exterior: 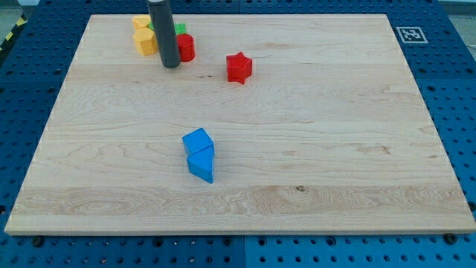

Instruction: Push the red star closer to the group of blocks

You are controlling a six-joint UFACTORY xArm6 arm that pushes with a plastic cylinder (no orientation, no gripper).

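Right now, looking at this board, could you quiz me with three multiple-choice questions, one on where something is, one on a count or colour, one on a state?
1. Where does the red star lie relative to the cluster at the view's top left?
A. to its right, apart from it
B. inside it
C. at the view's bottom edge

2. How many blue blocks are on the wooden board?
A. none
B. two
C. five

3. Is my tip touching the red star?
A. yes, pressed against it
B. it rests on top of it
C. no, bare wood lies between them

Answers:
1 A: the star sits alone, right of the yellow blocks, the green block and the red round block.
2 B: one blue block touches another blue block near the middle.
3 C: my tip stands beside the red round block, left of the star.
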